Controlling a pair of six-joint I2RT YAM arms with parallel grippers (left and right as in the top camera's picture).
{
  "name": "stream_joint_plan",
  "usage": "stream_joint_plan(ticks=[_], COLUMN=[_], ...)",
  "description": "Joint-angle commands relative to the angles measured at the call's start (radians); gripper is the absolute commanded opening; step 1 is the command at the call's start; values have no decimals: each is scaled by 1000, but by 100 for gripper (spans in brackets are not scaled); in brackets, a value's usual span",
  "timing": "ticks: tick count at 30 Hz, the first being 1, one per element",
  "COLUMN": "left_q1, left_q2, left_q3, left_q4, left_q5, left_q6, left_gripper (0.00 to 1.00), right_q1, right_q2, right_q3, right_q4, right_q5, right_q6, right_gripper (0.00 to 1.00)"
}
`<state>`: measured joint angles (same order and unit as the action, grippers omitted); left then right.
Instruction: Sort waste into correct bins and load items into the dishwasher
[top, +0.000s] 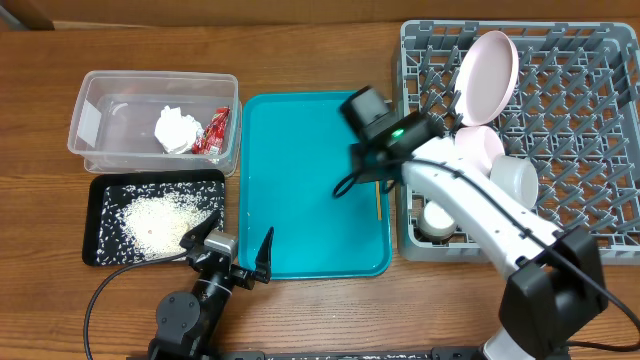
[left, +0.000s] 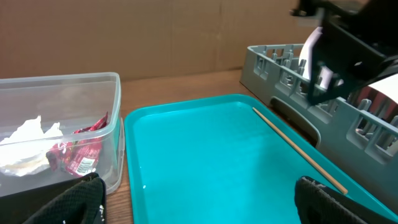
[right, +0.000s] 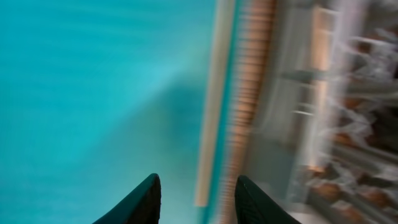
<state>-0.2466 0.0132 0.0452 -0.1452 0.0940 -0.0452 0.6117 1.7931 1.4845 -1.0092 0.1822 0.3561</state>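
The right gripper (right: 198, 180) has its fingers apart, with the chopstick (right: 211, 118) between them on the teal tray (right: 93, 93), the rack (right: 348, 93) to their right. The left gripper (left: 199, 196) is spread wide above the wooden table (top: 300, 50).

Motion-blurred across the right wrist view: chopstick (right: 211, 118) a pale smear along the right rim of the teal tray (right: 93, 93), dish rack (right: 336, 124) beyond that rim a streaky haze, right gripper (right: 196, 186) cropped to the tips of its jaws. From overhead, mostly under the right arm (top: 480, 205): same chopstick, plus a white cup (top: 435, 213) just right of the tray. Clear tub (left: 62, 79) left of the tray, cropped in the left wrist view.
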Motion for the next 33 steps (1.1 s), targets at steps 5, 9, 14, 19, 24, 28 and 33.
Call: stream_joint_plan(ticks=[5,9,14,19,24,28,33], left_q1=[6,6,6,6,6,6,6], left_q2=[-8,-8,-8,-8,-8,-8,-8], left_q3=[-7,-7,-7,-7,-7,-7,-7], left_q4=[3,3,3,3,3,3,3], left_q5=[0,0,0,0,0,0,0], left_q6=[5,5,5,5,5,5,5], left_gripper=[100,100,100,100,100,100,100], right_q1=[87,84,80,80,73,61,60], right_q2=[120,220,306,342,348,348,348], right_q3=[8,8,8,8,8,8,8], right_q4=[89,91,111,114,99,87,68], right_q5=[129,272,297,273,273,299,354], right_q6=[42,77,86,91,91,90,90], right_gripper=[39,39,40,39,40,32,36])
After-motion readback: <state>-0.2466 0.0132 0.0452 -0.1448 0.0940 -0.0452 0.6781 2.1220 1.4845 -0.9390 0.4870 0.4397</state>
